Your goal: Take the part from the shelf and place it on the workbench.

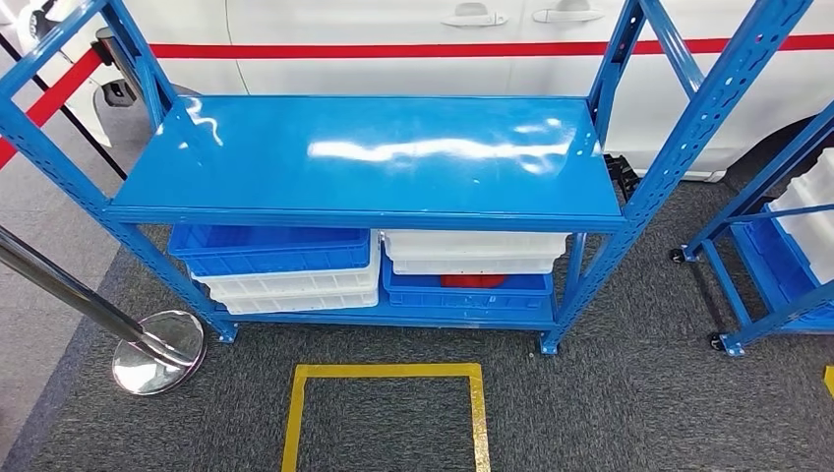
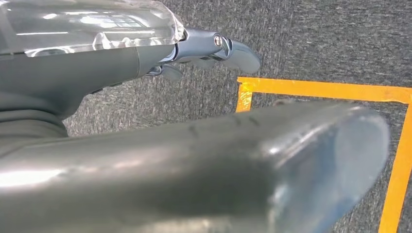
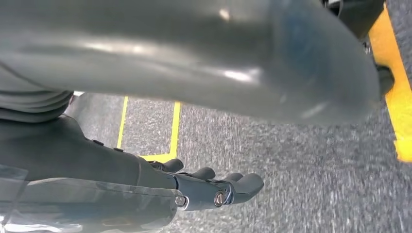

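**Op:** Standing square to the blue shelf [image 1: 374, 157]. Top deck is bare and glossy. The part, as far as I can judge, is the red thing [image 1: 472, 281] in the blue bin [image 1: 467, 291] on the lower tier, about 5 o'clock from the deck's centre, under a white bin [image 1: 472, 251]. Only a sliver shows.

**Obs:** Hands?

**Op:** Both hang over the grey carpet [image 1: 610, 413]. Left hand [image 2: 214, 51] has fingers extended, holding nothing. Right hand [image 3: 214, 187] is the same: fingers loosely apart, empty.

**Obs:** How will it handle?

**Op:** Mostly hidden, so I'm guessing: rigid moulded plastic, light, probably smooth. I can't tell its shape. The white bin overhangs it, so I'd reach in low from the front and grip across its width, firm but not crushing.

**Obs:** Risk?

**Op:** Knuckles catching the bin rim.
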